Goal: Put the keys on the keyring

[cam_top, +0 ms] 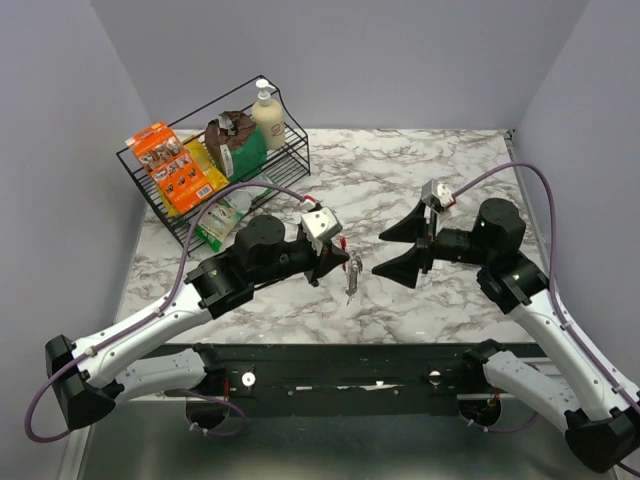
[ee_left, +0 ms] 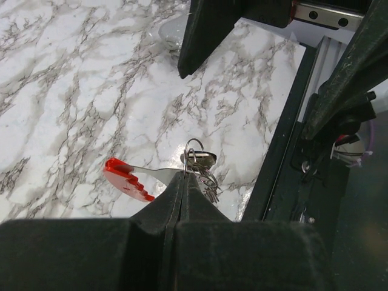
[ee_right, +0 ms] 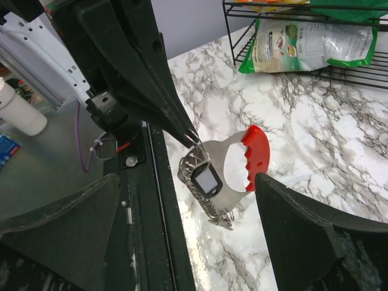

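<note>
Surface: a white marble-patterned table (cam_top: 420, 170) enclosed by plain lavender walls, with a wire basket (cam_top: 297, 150) of groceries at the back left. Taking the basket as reference, the keyring (cam_top: 352, 278) hangs in front of it and to its right, toward the table's near edge, from the left gripper (cam_top: 340, 258).

The overhead view shows the keyring only as a small dangling shape. The right wrist view resolves a silvery plate with a red curved grip (ee_right: 257, 154), a ribbed chain (ee_right: 209, 209) and one dark key (ee_right: 208, 180) with a pale centre. A second key cannot be confirmed in any view. The left wrist view shows the wire loop (ee_left: 193, 148) pinched at the fingertips.

Count: two arms, one keyring, one basket.

The left arm reaches high above the table from the near edge and ends just off the basket's front corner, its jaws pressed together on the loop. The right gripper (cam_top: 378, 253), further right of the basket, faces the keyring with jaws spread fully wide, holding nothing.
</note>
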Robot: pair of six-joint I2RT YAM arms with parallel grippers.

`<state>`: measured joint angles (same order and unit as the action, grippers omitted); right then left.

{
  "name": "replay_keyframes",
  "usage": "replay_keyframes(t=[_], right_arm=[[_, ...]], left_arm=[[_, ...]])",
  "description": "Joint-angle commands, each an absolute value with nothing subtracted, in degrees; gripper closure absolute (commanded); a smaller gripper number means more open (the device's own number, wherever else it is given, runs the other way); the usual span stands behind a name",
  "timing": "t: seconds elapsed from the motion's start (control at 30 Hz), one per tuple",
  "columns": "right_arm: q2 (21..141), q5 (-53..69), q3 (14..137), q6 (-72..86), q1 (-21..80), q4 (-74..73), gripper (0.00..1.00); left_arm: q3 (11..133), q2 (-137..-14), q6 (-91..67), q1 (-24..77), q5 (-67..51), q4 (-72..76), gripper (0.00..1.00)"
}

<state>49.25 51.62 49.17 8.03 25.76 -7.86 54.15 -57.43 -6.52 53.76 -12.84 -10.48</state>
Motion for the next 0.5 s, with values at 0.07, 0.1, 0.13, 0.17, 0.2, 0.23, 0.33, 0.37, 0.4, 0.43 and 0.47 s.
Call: replay_keyframes(t=[0.07, 0.1, 0.13, 0.17, 0.2, 0.23, 0.33, 0.37, 0.4, 0.43, 0.47], right_arm=[[41.1, 46.3, 44.0, 13.4, 25.6, -5.8, 0.00], [38.9, 45.8, 43.2, 13.5, 25.6, -6.1, 0.00], [37.4, 45.3, 41.5, 13.8, 25.6, -6.7, 0.00], [36.0, 44.9, 40.6, 14.2, 25.5, -7.2, 0.00], [32.8, 44.9, 39.6, 14.3, 25.6, -7.6, 0.00], [31.3, 44.6, 38.0, 14.7, 25.6, -7.8, 0.00], [26.8, 44.3, 35.8, 15.6, 25.6, -8.5, 0.00], [26.1, 44.1, 34.9, 16.1, 25.6, -9.0, 0.00], [25.7, 44.4, 34.8, 16.2, 25.6, -9.2, 0.00], [25.5, 44.2, 34.8, 16.3, 25.6, -9.8, 0.00], [25.3, 44.1, 34.9, 16.4, 25.6, -10.7, 0.00]], left_arm=[[53.6, -51.6, -12.7, 54.1, -9.9, -13.7, 1.00], [53.3, -51.0, -14.0, 54.1, -9.1, -14.1, 1.00], [52.0, -49.8, -14.4, 54.1, -9.1, -14.2, 1.00], [51.1, -48.9, -14.9, 54.1, -8.8, -14.0, 1.00], [50.2, -48.2, -16.6, 54.1, -8.1, -13.6, 1.00], [48.3, -46.3, -17.1, 54.1, -8.1, -12.9, 1.00], [45.1, -42.1, -19.9, 54.1, -7.1, -10.1, 1.00], [44.6, -41.2, -20.3, 54.1, -7.0, -9.2, 1.00], [44.3, -40.4, -20.7, 54.1, -6.7, -9.2, 1.00], [44.2, -39.3, -20.9, 54.1, -5.8, -9.4, 1.00], [44.2, -38.9, -21.0, 54.1, -5.4, -10.4, 1.00]])
